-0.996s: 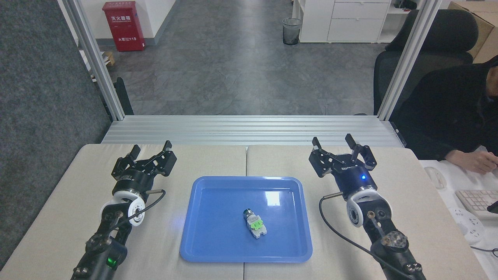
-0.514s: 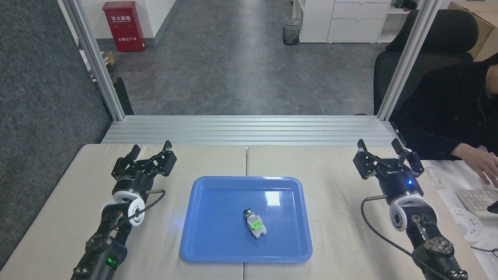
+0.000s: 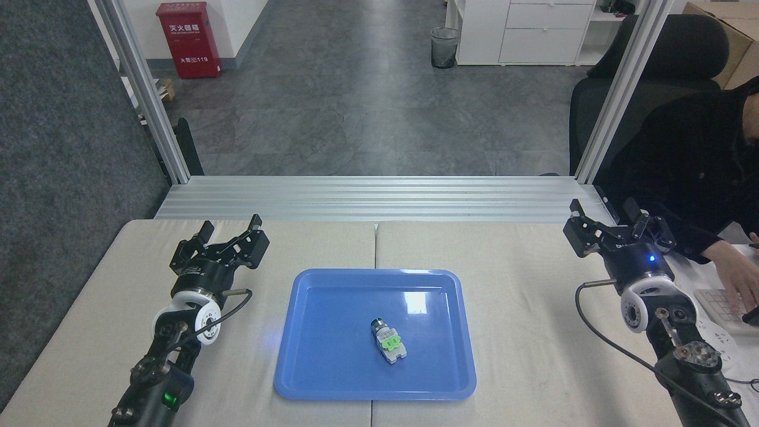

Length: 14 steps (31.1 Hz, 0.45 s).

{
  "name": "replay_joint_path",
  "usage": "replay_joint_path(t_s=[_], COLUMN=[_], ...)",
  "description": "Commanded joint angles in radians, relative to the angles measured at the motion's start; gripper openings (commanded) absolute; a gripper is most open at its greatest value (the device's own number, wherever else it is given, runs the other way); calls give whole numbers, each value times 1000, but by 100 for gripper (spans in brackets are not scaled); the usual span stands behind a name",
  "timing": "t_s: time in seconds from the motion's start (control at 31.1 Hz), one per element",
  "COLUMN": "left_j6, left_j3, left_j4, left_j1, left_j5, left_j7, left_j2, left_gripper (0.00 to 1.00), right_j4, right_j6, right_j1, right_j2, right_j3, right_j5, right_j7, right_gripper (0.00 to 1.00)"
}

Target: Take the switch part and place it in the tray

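The switch part (image 3: 388, 343), a white block with a green clip and a dark round end, lies inside the blue tray (image 3: 320, 379) a little right of its middle. My left gripper (image 3: 231, 226) hovers open over the table to the left of the tray, empty. My right gripper (image 3: 602, 209) is open and empty too, far out at the table's right edge, well away from the tray.
A person in dark clothes sits at the right, a hand (image 3: 734, 270) at a keyboard (image 3: 720, 302) close to my right arm. An aluminium frame rail (image 3: 379, 198) runs along the table's far edge, with upright posts at both corners.
My right arm has swung to the right, from beside the tray out to the table's right edge. The left arm and the switch part have not moved. The person's hand shifted at the keyboard.
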Motion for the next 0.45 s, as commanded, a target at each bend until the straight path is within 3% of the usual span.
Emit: replay_joint_path(t_s=[0.0,0.13,0.42], left_j6=[0,0,0], left_j3=[0,0,-1], left_j4=[0,0,0], left_j1=[1,-1,-1], left_j5=[0,0,0], left_j7=[1,1,1], left_j2=[0,0,0], left_gripper=[100,100,100], right_j4=[141,192,218], right_j6=[4,4,-13], right_j1=[-56,-70,-91], right_j2=[-31,-31,-15], right_j3=[13,31,22], right_j5=[12,15,-16], right_j7=[-21,-125,-124], right_gripper=[95,95,95])
